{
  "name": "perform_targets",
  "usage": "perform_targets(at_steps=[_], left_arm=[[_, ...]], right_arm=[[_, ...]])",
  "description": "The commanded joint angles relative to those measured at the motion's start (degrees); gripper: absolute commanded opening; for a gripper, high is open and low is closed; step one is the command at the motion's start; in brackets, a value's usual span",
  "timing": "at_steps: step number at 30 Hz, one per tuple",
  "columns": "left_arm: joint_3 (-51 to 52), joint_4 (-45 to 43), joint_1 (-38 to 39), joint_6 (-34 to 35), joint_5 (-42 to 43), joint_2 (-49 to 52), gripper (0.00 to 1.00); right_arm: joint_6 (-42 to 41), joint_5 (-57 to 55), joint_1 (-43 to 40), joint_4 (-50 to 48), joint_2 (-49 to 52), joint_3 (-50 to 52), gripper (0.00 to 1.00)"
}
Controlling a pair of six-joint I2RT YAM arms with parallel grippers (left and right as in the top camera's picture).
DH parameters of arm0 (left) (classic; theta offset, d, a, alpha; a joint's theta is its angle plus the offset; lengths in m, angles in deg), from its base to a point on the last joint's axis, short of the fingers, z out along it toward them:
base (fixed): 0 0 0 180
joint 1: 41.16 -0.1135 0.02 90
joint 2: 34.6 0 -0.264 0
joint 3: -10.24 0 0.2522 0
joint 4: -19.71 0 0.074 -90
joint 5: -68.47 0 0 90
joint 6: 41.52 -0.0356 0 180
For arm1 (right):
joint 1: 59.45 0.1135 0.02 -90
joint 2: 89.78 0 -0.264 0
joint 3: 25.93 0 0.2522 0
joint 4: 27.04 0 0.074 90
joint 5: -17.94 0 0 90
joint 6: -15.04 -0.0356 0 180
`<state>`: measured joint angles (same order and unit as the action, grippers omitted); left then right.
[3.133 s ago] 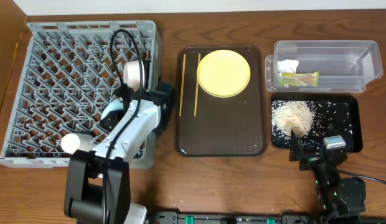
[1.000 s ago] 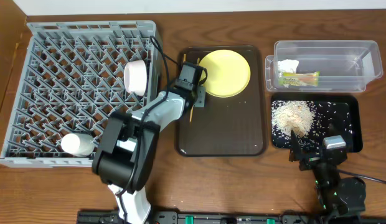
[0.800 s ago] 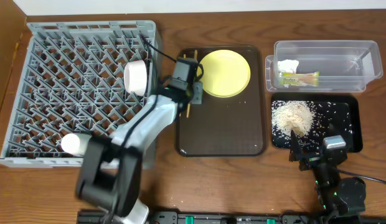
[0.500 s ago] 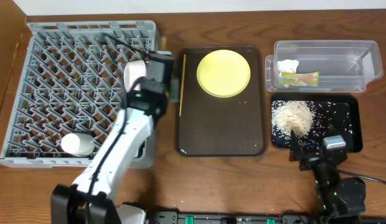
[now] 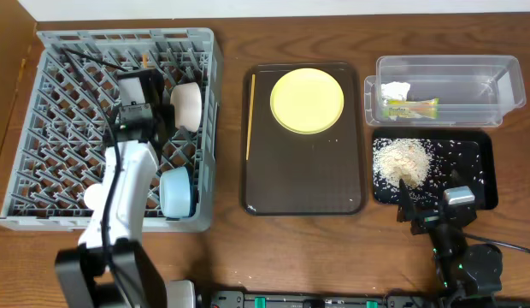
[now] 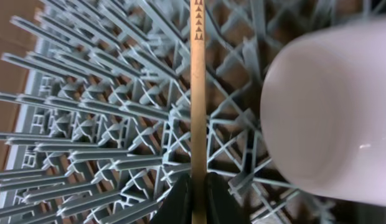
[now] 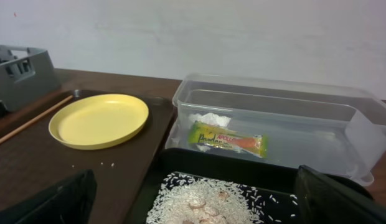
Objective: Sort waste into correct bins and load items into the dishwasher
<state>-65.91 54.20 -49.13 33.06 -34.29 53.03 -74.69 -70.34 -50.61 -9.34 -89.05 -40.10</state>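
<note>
Over rack [image 5: 43, 103], left pincer [image 6: 198, 194] clamps one chopstick [image 6: 198, 93]; other chopstick [image 5: 250, 115] on tray [image 5: 303, 184].

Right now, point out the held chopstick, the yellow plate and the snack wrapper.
held chopstick [image 6: 198, 93], left wrist view, mid-shaft.
yellow plate [image 5: 307, 100], overhead view, flat centre.
snack wrapper [image 7: 228, 139], right wrist view, printed middle.

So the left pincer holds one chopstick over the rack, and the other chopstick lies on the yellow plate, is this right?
Not quite. The left pincer does hold one chopstick over the rack, but the other chopstick lies on the brown tray, beside the yellow plate and not touching it. The overhead view shows this.
</note>
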Motion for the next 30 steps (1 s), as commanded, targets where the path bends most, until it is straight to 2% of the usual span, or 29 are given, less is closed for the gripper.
perform_targets(at_steps=[1,2,4,8,10,12,15,19,21,26,30], left_arm=[[-0.3,-2.0,-0.9,-5.3,-0.3,2.0,0.08],[-0.3,-2.7,-0.9,-5.3,-0.3,1.6,0.13],[-0.3,-3.0,-0.6,-4.8,-0.3,0.7,0.48],[-0.3,-2.1,1.1,0.8,0.3,-4.3,0.6],[-0.3,-1.0,2.9,1.1,4.9,-7.2,0.61],[-0.3,-0.7,6.2,3.5,13.8,-9.2,0.6],[-0.3,-1.8,12.7,6.2,21.9,-7.6,0.51],[-0.3,-6.0,19.7,6.3,18.9,-0.2,0.48],[-0.3,-8.5,21.9,9.0,12.7,5.7,0.45],[-0.3,-15.1,22.9,16.4,11.8,14.9,0.34],[-0.3,-18.1,22.9,19.2,11.9,19.2,0.33]], right_arm=[[-0.4,0.0,-0.2,0.2,-0.1,0.1,0.99],[-0.4,0.0,-0.2,0.2,-0.1,0.1,0.99],[-0.4,0.0,-0.2,0.2,-0.1,0.1,0.99],[-0.4,0.0,-0.2,0.2,-0.1,0.1,0.99],[-0.4,0.0,-0.2,0.2,-0.1,0.1,0.99],[-0.4,0.0,-0.2,0.2,-0.1,0.1,0.99],[-0.4,0.0,-0.2,0.2,-0.1,0.1,0.99],[-0.4,0.0,-0.2,0.2,-0.1,0.1,0.99],[-0.4,0.0,-0.2,0.2,-0.1,0.1,0.99],[-0.4,0.0,-0.2,0.2,-0.1,0.1,0.99],[-0.4,0.0,-0.2,0.2,-0.1,0.1,0.99]])
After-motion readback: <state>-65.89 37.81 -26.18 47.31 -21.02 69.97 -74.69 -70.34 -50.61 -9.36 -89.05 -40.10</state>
